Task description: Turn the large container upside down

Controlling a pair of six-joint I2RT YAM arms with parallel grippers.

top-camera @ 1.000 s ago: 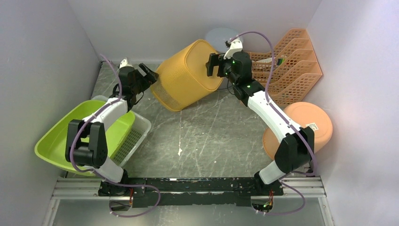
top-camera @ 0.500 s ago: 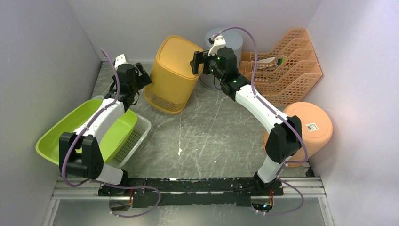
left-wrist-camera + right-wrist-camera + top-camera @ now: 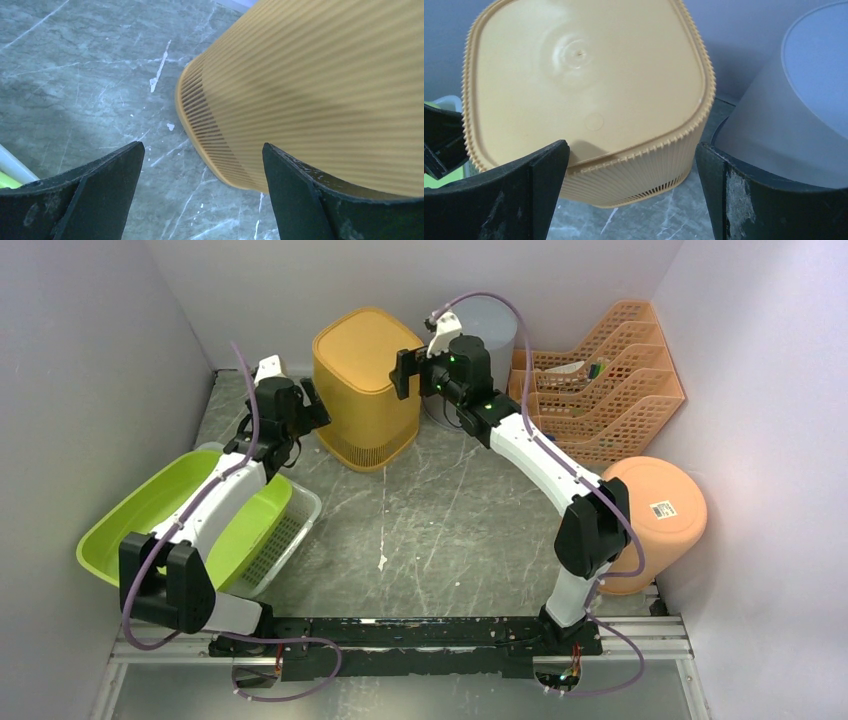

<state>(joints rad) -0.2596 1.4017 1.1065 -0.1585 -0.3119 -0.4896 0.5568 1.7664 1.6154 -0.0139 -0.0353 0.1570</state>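
Overhead view: two robot arms reach to the far side of a grey marbled table [image 3: 450, 520]. The large container [image 3: 365, 390], a ribbed yellow-orange tub, now stands mouth-down w/ its flat base facing up, btwn the two tools. A second ago it was tipped on its side, propped btwn both arms. Half a second ago it was nearly settled, and now it still leans slightly, its rim not yet flat on the table. So the flip looks nearly done (judging by the base-up pose), and what's left is prob. only letting it settle and backing the arms away.

The left gripper [image 3: 312, 405] is spread wide and holds nothing. In its wrist view the tub's slotted lower wall is just ahead of the fingertips, toward the right one, w/ bare table showing btwn them. The right gripper [image 3: 405, 372] is likewise spread wide and empty, beside the tub's upper edge. Its wrist view looks down on the base just ahead of the fingers. Contact can't be confirmed on either side.

Around: a grey bin [image 3: 495, 320] stands just beside the right gripper on its outer side, close enough to be clipped on retreat. Further out that way is an orange file rack [image 3: 610, 380], and back along the right arm a peach tub [image 3: 655, 505]. Back along the left arm, a green basin [image 3: 150, 510] leans on a clear basket [image 3: 290, 530].
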